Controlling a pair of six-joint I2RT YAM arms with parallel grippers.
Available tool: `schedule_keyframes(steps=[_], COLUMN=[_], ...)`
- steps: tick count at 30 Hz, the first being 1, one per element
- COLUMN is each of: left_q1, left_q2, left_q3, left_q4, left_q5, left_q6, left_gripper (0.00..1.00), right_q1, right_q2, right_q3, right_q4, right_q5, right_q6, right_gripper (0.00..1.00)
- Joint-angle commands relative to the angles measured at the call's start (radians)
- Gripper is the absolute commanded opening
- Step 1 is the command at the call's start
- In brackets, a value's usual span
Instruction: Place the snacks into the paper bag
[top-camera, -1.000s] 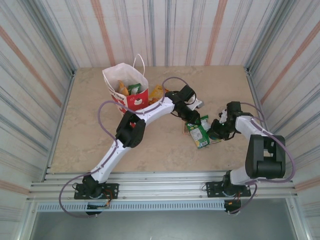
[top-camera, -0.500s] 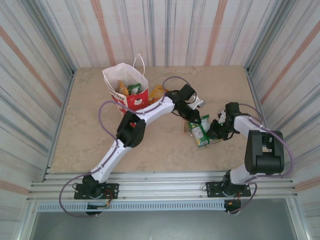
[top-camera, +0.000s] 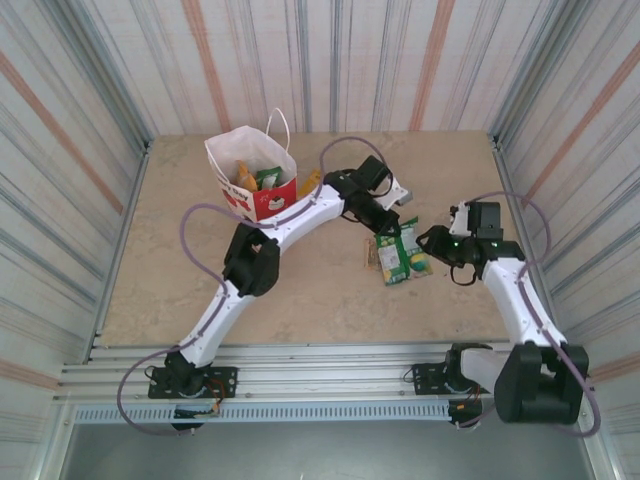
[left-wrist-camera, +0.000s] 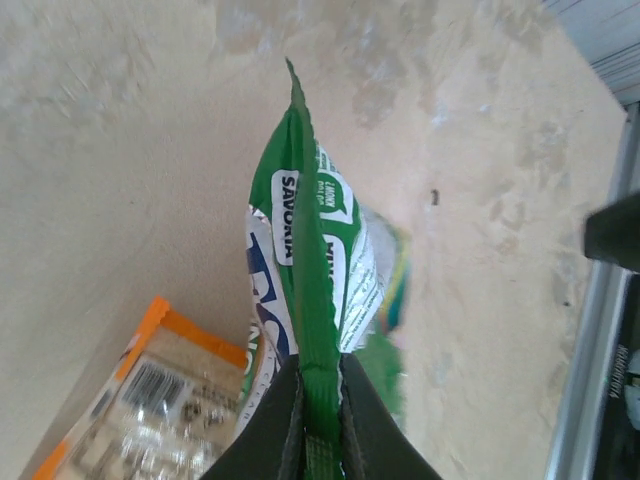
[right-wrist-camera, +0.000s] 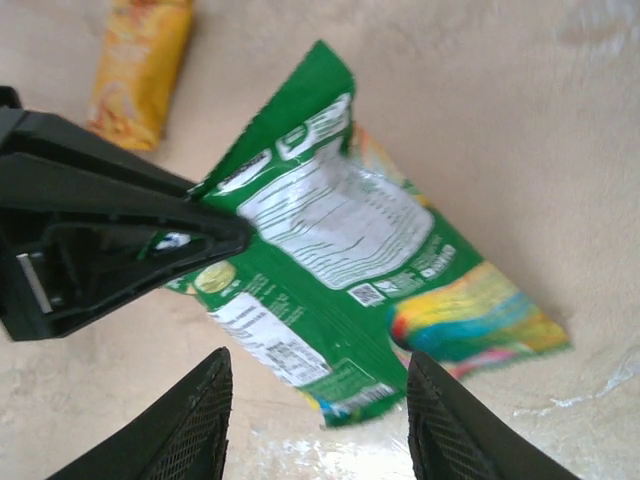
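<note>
paper bag (top-camera: 272, 205): upright, open, packets (top-camera: 256, 178) inside | green packet (top-camera: 402, 255): held by one edge, right of bag

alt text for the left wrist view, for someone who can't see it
The left gripper is shut on the edge of a green snack packet, seen edge-on with the beige table behind it. An orange-edged packet lies at lower left.

The green packet (left-wrist-camera: 318, 250) has a white label with the word "SAVORIA" in green capital letters, written along the packet's length. The small print on its back is too fine to read. The orange packet (left-wrist-camera: 140, 410) carries a barcode whose digits are not legible.
</note>
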Motion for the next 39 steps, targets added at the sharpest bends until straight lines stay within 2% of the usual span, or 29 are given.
schedule_keyframes(steps=[1,5,11,15,21,25,30,36,39], left_q1=[-0.007,-0.011,-0.014,-0.009,0.028,0.033,0.037,0.041,0.041], left_q2=[-0.186,-0.304,-0.456,-0.560,-0.689,-0.746,-0.781,-0.788,-0.789], left_q3=[-0.039,-0.101,-0.188,-0.334,-0.504,-0.586,-0.640,-0.639,-0.631], left_q4=[-0.039,-0.073,-0.122,-0.045,0.083,0.142,0.200,0.224,0.230], left_q5=[-0.043,-0.079,-0.113,-0.116,0.029,0.101,0.143,0.215,0.239], left_q6=[0.086,0.143,0.242,0.318,0.359,0.438,0.463,0.463,0.461], left_gripper=[0.06,0.05,0.04,0.01,0.01,0.01,0.01,0.01,0.02], right_q1=[-0.006,-0.006,0.002,0.007,0.020,0.060,0.146,0.205,0.224], right_q2=[-0.076,-0.164,-0.213,-0.230,-0.193,-0.178,-0.167,-0.144,-0.131], right_q3=[0.032,0.078,0.130,0.129,0.128,0.108,0.083,0.042,0.031], right_q4=[-0.032,-0.034,-0.016,0.013,0.010,0.027,0.041,0.027,0.030], right_q5=[0.001,-0.091,-0.250,-0.314,-0.458,-0.504,-0.483,-0.338,-0.374], right_q6=[-0.067,-0.130,-0.217,-0.239,-0.314,-0.355,-0.415,-0.491,-0.525], right_gripper=[0.50,0.54,0.57,0.63,0.65,0.68,0.73,0.73,0.70])
